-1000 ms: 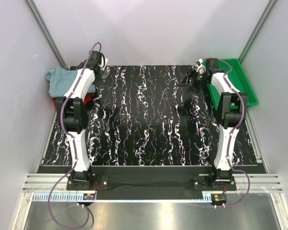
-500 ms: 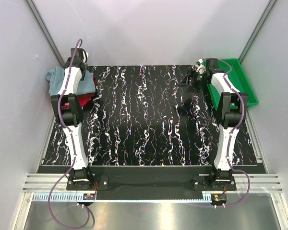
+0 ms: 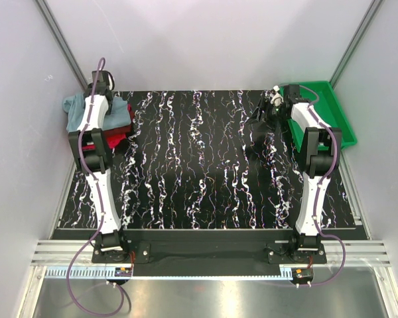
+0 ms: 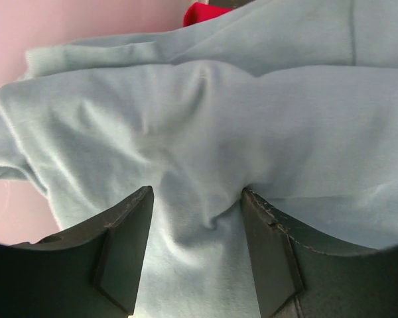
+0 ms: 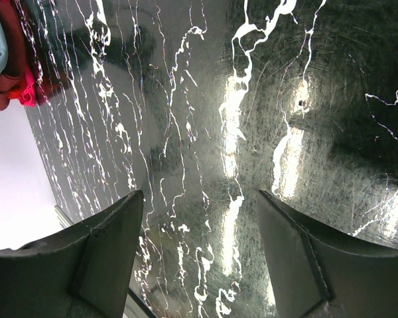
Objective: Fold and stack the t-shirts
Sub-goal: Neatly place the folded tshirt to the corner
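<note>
T-shirts are all stacked in one pile at the upper left of the top view, on the far left corner of the surface (image 3: 199, 165) against the wall. Grey-blue t-shirt (image 3: 76, 109) is on top, rumpled, with its left part hanging past the surface edge. Red t-shirt (image 3: 116, 138) sticks out underneath on the near side. Maroon t-shirt (image 5: 12, 40) shows only as a dark red strip between the grey-blue and red cloth, at the top left of the right wrist view.

Left hand (image 4: 198, 199) is down on the pile. Its fingers (image 4: 126, 245) stand apart with the tips against the grey-blue cloth, and the cloth puckers into the gap. It looks released, not pinching. A bit of red shows at the top edge of that view.

Right hand (image 5: 200, 199) is at the upper right of the top view, just left of the green tray (image 3: 331, 109). It is released, fingers wide with nothing between them, only bare marbled surface below. It is well apart from the pile.
</note>
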Motion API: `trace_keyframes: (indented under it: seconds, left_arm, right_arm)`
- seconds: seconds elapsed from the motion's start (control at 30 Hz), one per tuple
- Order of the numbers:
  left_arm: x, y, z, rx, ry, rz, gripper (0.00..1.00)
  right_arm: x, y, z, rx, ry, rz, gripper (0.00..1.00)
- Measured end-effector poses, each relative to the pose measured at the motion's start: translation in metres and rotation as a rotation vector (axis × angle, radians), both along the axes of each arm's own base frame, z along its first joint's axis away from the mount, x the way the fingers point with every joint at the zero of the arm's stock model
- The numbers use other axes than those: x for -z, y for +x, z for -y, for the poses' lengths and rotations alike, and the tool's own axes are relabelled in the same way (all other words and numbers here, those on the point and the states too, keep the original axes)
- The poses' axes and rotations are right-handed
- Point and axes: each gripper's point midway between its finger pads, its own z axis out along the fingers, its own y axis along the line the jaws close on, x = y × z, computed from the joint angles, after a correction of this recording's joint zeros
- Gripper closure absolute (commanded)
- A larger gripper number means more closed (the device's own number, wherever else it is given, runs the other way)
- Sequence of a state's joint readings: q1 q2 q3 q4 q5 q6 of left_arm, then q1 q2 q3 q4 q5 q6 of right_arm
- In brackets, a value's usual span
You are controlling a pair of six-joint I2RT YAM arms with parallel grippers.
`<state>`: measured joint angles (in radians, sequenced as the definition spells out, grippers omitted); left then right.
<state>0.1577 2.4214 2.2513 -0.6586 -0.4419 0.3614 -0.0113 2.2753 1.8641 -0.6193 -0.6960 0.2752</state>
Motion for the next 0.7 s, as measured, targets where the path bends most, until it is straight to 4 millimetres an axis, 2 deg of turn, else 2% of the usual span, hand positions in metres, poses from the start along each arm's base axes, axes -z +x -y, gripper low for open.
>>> trace_keyframes:
  seconds: [0.43,0.57,0.7]
  left_arm:
    - [-0.023,0.000,-0.022,-0.052,0.039,0.056,0.39]
    - [-0.036,0.002,-0.030,-0.068,0.049,0.091,0.39]
    - [-0.055,0.001,-0.020,-0.037,-0.006,0.127,0.39]
  right_arm:
    - [0.000,0.000,0.000,-0.001,-0.001,0.002,0.24]
    - [0.001,-0.001,0.000,-0.002,-0.001,-0.001,0.24]
    - [0.001,0.000,0.000,-0.001,-0.002,0.000,0.24]
